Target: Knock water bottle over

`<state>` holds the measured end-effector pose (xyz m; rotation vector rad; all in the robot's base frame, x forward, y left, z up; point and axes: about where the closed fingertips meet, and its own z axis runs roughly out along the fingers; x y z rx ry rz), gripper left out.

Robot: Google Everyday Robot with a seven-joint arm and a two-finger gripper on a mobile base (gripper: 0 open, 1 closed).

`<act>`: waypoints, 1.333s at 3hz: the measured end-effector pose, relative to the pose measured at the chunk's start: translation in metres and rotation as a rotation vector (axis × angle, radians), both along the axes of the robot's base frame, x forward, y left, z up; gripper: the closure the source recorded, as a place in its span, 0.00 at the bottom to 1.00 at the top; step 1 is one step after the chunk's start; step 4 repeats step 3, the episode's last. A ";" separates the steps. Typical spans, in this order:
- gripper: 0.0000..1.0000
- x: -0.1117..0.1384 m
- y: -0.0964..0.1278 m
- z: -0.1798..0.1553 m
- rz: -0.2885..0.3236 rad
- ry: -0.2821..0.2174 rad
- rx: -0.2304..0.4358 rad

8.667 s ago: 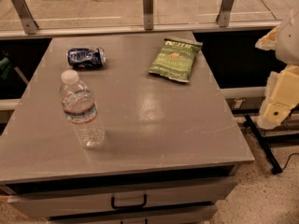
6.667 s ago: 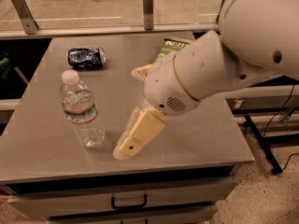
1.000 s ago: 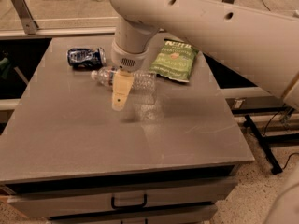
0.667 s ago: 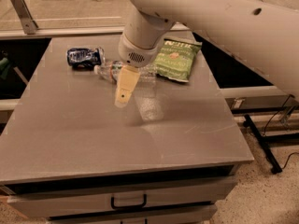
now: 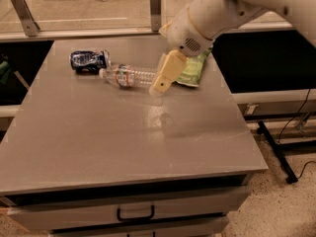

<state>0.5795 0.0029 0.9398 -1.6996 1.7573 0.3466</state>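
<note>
The water bottle (image 5: 129, 76) lies on its side on the grey table (image 5: 123, 132), its white cap pointing left toward the crushed dark-blue can (image 5: 89, 60). It is clear ribbed plastic with a red-orange and blue banded label. My gripper (image 5: 162, 82) hangs on the white arm above the bottle's right end, its cream finger pointing down-left and covering the bottle's base.
A green chip bag (image 5: 191, 70) lies at the back right of the table, partly behind my arm. A glass railing runs behind the table. Drawers with a black handle (image 5: 135, 215) are below the front edge. Black cables lie on the floor at right.
The bottle, upright at front left at first, now lies on its side by the can. My arm has drawn back to the right in the last second.
</note>
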 end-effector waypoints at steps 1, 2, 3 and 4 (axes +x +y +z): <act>0.00 -0.018 -0.041 0.046 0.029 -0.090 0.138; 0.00 -0.045 -0.088 0.094 0.025 -0.249 0.224; 0.00 -0.051 -0.104 0.098 0.028 -0.289 0.220; 0.00 -0.051 -0.104 0.098 0.028 -0.289 0.220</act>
